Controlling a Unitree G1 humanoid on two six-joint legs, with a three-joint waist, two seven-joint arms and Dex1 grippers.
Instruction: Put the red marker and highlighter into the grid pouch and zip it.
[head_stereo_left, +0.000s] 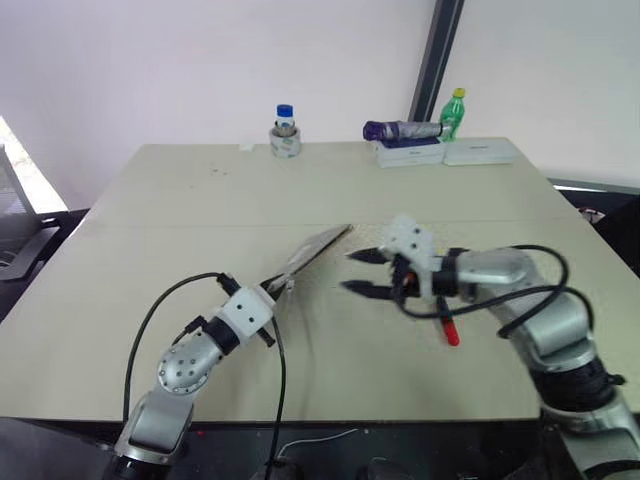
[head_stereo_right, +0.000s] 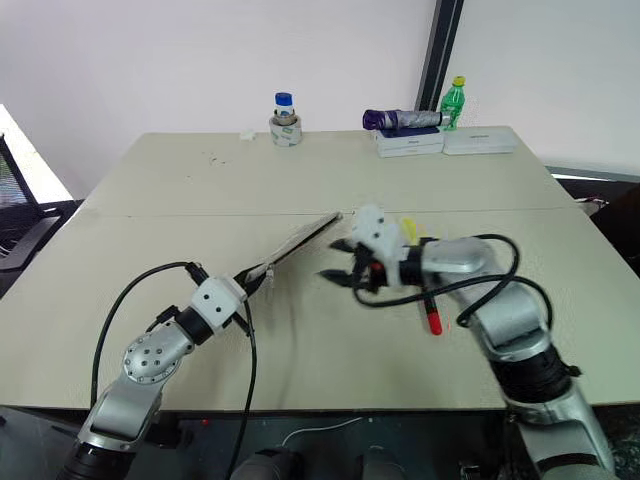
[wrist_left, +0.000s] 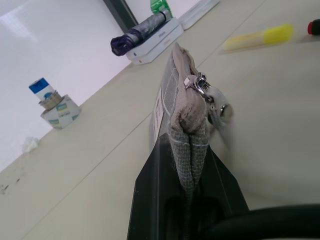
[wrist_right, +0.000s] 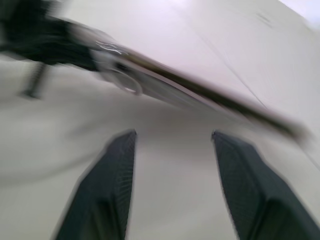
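Our left gripper (head_stereo_left: 283, 288) pinches the grid pouch (head_stereo_left: 312, 252) by its near corner, holding it on edge above the table (head_stereo_left: 180, 200). Our right gripper (head_stereo_left: 362, 272), fingers spread and empty, hovers at the pouch's three o'clock. The red marker (head_stereo_left: 448, 330) and the highlighter (head_stereo_right: 408, 230) lie on the table under that arm.

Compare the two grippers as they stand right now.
The left gripper is shut on the grid pouch, pinching its end and holding it up off the table; the right gripper is open and holds nothing. The left gripper reaches forward along the pouch; the right gripper points across toward the pouch, with the red marker lying on the table under its arm. Both have two black fingers and hang above the table.
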